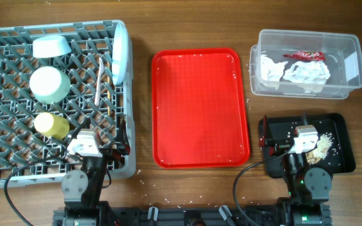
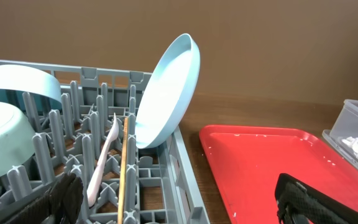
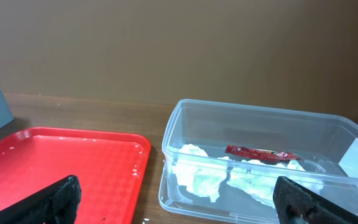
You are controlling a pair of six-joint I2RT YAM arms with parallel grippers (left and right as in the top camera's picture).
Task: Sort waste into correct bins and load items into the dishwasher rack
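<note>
- Closest to us in the overhead view, our left gripper (image 1: 92, 143) hangs over the near right corner of the dishwasher rack (image 1: 5, 75), jaws spread wide and holding nothing.
- Our right gripper (image 1: 303, 133) sits above the black tray (image 1: 344, 125), likewise wide open and empty. Whitish rice (image 1: 322, 145) lies in that tray just beside it.
- Inside the rack we see the small dish (image 1: 50, 46) at the far side, the pale green bowl (image 1: 49, 84) nearer, and the yellow cup (image 1: 51, 124) nearest.
- We find the light blue plate (image 1: 121, 53) standing on edge along the rack's right rim, with the white fork (image 1: 97, 81) and chopsticks (image 1: 110, 107) lying among the pegs beside it.
- Between rack and bins lies the red tray (image 1: 200, 107), dotted with pale specks. The clear tub (image 1: 351, 47) at the far right holds the crumpled napkins (image 1: 297, 72) and the red wrapper (image 1: 305, 55).
- From the left wrist, our fingers (image 2: 61, 199) sit in the bottom corners, far apart. The plate leans by the rack's wall, and fork and chopsticks lie side by side below it.
- From the right wrist, our fingers (image 3: 55, 199) are equally far apart with nothing between. The tub is ahead, with the wrapper behind the napkins.
</note>
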